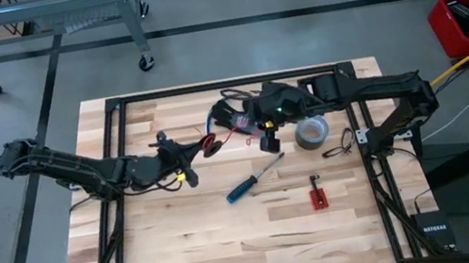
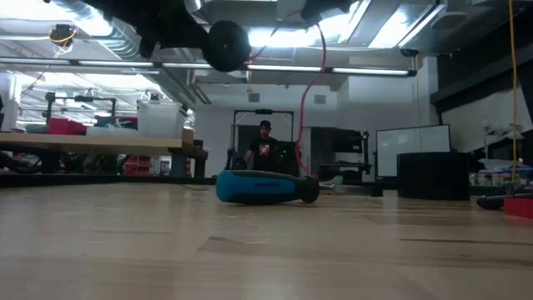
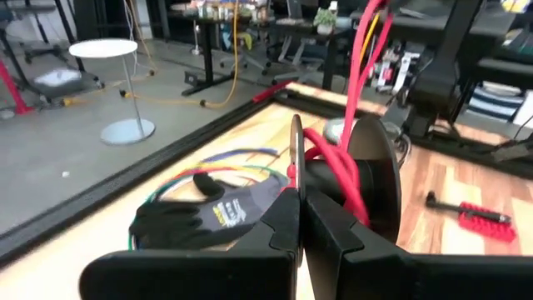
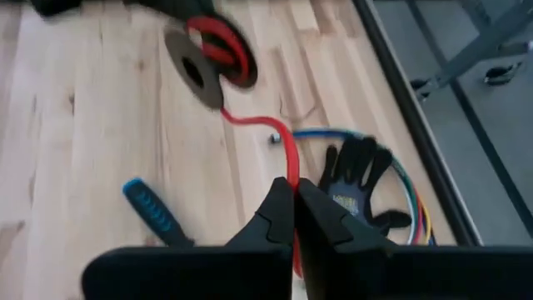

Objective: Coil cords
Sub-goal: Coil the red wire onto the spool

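Note:
A red cord runs from a black two-flanged spool to my right gripper, which is shut on it. Several turns of it are wound on the spool's hub. My left gripper is shut on the spool, which hangs above the table's middle. In the low view the spool hangs high over the table, and the cord's loose end hangs down close to the table top. In the high view my left gripper reaches in from the left and my right gripper from the right. My left gripper pinches the rim of the spool's thin near flange between its two fingers, coming almost level from the table's left. The spool is lifted clear of the table. My right gripper pinches the red cord between its two fingertips, slanting down from the table's right, fingers along the cord. The cord is lifted off the table and runs in a gentle curve to the spool.
A blue-handled screwdriver lies near the table's middle, a grey tape roll and a loose dark cord at the right, a small red part nearer the front. A black glove lies on a loop of coloured wires at the far edge.

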